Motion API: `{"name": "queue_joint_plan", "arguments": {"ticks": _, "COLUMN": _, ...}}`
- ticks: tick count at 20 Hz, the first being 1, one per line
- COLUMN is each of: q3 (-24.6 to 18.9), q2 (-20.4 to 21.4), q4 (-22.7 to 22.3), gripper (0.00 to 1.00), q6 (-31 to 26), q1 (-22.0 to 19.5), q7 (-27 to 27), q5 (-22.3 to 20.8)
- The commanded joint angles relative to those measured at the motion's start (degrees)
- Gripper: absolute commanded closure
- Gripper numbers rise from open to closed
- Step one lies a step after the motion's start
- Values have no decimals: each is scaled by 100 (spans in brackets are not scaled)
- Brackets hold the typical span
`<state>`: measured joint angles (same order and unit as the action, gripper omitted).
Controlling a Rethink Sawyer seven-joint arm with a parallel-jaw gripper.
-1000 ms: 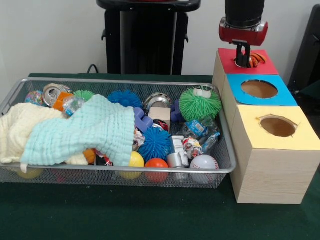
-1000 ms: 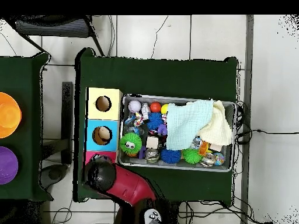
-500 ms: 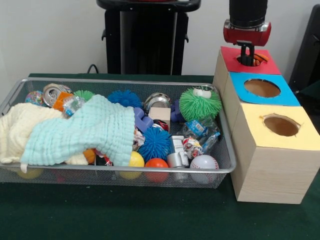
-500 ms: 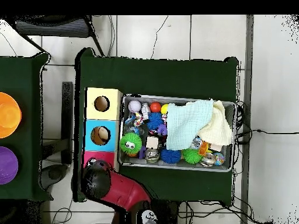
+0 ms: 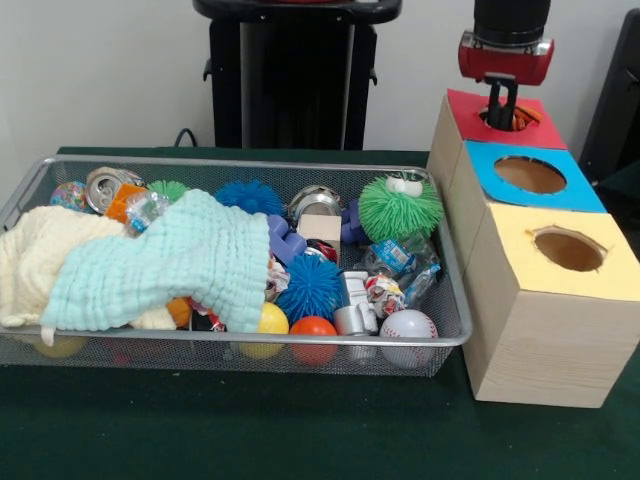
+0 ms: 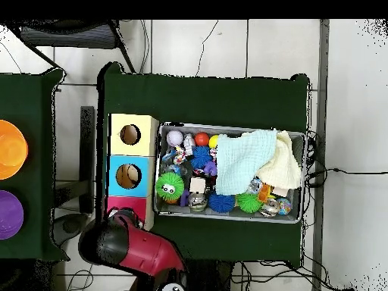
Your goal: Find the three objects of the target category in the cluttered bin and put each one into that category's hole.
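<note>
The wire mesh bin (image 5: pixel 250 161) lies on the green table, full of clutter; it also shows in the overhead view (image 6: pixel 231 126). My gripper (image 5: pixel 500 108) hangs right over the round hole in the red top (image 5: pixel 466 110) of the wooden box. An orange toy with black stripes (image 5: pixel 523 117) sits in that hole, beside the gripper. In the overhead view my arm (image 6: pixel 125 244) covers most of the red top (image 6: pixel 126 203) and hides the gripper. A tan block and a yellow ball show in the bin.
A mint cloth (image 5: pixel 160 260) and a cream cloth (image 5: pixel 30 260) cover the bin's left half. Spiky balls, green (image 5: pixel 400 208) and blue (image 5: pixel 308 285), a baseball (image 5: pixel 408 325) and cans lie at its right. The blue-topped hole (image 5: pixel 530 175) and yellow-topped hole (image 5: pixel 568 250) stand nearer the camera.
My gripper has drifted right over the red hole. The striped toy has stayed low in the hole. The row of boxes has shifted slightly right in the front view.
</note>
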<state>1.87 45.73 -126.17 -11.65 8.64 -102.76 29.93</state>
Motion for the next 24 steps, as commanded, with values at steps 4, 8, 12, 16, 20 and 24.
{"name": "queue_joint_plan", "arguments": {"ticks": 4, "q3": 535, "q2": -138, "q4": 881, "gripper": 100, "q6": -2244, "q1": 507, "q7": -1406, "q5": -422}}
{"name": "queue_joint_plan", "arguments": {"ticks": 8, "q3": 623, "q2": -101, "q4": 1025, "gripper": 100, "q6": -2424, "q1": 566, "q7": -1390, "q5": -417}}
{"name": "queue_joint_plan", "arguments": {"ticks": 12, "q3": 719, "q2": -23, "q4": 1043, "gripper": 100, "q6": -2409, "q1": 676, "q7": -1376, "q5": -379}}
{"name": "queue_joint_plan", "arguments": {"ticks": 16, "q3": 753, "q2": -4, "q4": 1000, "gripper": 100, "q6": -2066, "q1": 728, "q7": -1115, "q5": -445}}
{"name": "queue_joint_plan", "arguments": {"ticks": 20, "q3": 713, "q2": -9, "q4": 1008, "gripper": 0, "q6": -1863, "q1": 731, "q7": -934, "q5": -475}}
{"name": "queue_joint_plan", "arguments": {"ticks": 24, "q3": 758, "q2": -54, "q4": 1042, "gripper": 0, "q6": -1646, "q1": 802, "q7": -1016, "q5": -470}}
